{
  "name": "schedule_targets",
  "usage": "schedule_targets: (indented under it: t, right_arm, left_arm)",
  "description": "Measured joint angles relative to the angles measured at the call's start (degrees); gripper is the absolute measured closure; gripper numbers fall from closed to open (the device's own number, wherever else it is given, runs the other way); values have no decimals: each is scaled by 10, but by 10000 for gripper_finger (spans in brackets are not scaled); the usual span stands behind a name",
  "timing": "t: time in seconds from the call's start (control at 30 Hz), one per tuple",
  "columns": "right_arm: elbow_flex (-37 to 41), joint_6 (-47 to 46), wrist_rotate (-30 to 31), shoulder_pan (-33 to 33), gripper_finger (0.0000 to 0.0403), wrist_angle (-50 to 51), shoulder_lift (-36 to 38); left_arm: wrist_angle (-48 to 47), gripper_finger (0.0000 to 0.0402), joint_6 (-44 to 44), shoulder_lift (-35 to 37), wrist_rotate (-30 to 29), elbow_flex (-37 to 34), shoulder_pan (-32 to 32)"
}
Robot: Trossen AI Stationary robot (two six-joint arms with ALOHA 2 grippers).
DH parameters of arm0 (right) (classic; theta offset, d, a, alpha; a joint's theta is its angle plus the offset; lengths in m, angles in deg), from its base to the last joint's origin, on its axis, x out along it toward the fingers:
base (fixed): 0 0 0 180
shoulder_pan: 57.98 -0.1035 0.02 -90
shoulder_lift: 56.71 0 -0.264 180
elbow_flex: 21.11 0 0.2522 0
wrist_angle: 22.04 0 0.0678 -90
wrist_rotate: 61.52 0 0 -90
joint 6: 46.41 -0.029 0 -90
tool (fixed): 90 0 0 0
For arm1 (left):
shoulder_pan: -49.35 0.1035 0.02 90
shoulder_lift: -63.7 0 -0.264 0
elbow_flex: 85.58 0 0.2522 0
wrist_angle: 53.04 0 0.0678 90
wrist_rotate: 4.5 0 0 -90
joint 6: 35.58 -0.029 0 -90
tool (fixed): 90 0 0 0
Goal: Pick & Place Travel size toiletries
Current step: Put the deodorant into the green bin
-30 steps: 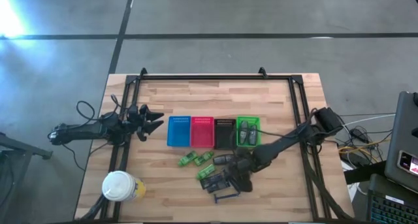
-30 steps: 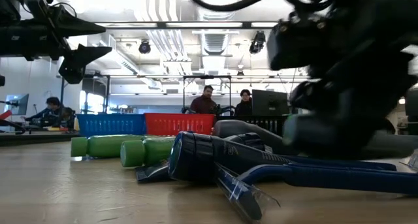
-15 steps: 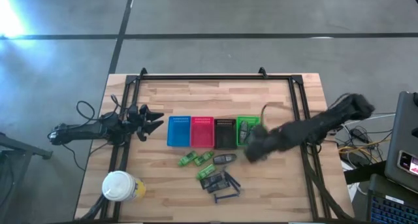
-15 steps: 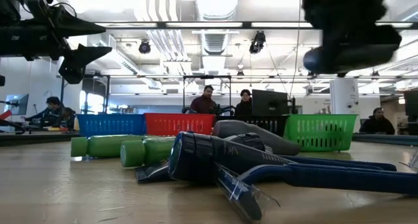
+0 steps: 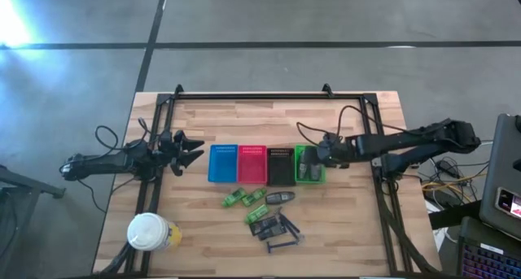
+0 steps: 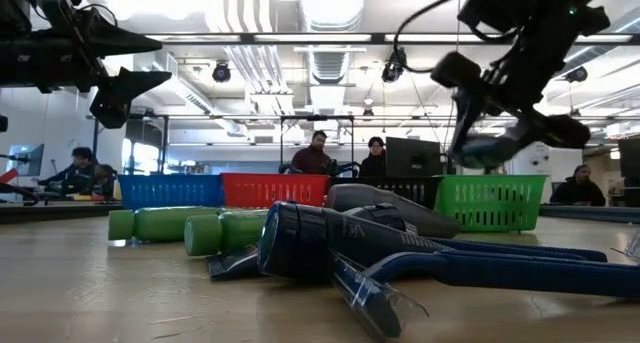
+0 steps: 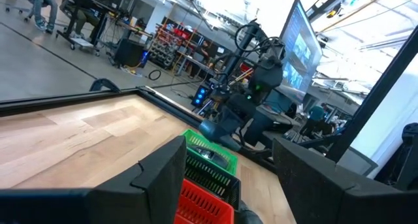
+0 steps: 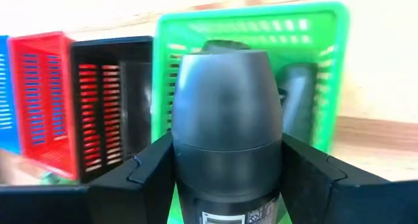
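- Left gripper (image 5: 194,150) hangs beside the blue basket (image 5: 222,163), fingers spread wide, holding nothing
- Loose toiletries (image 5: 262,214) lie in front of the baskets
- Right gripper (image 5: 319,154) clamps a grey tube (image 8: 227,129) over the green basket (image 5: 308,164)

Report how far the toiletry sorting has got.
Done: grey tubes already lie in the green basket. In hand: the right gripper holds another grey tube just above that basket. Left: green bottles, dark packets and a razor lie loose on the table. The left gripper waits at the table's left edge.
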Motion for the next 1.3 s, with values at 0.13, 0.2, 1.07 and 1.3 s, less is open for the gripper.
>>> schedule_targets:
  t: [0.13, 0.2, 1.07, 1.3]
  right_arm:
    - [2, -10, 24, 2, 169, -3, 1]
    - [2, -11, 26, 1, 152, -4, -2]
    - [-331, 688, -84, -200, 112, 92, -306]
    - [-416, 753, -86, -195, 142, 111, -398]
  left_arm:
    - [0, 167, 0, 0, 0, 0, 0]
    - [0, 167, 0, 0, 0, 0, 0]
    - [0, 167, 0, -1, 0, 0, 0]
    - [0, 167, 0, -1, 0, 0, 0]
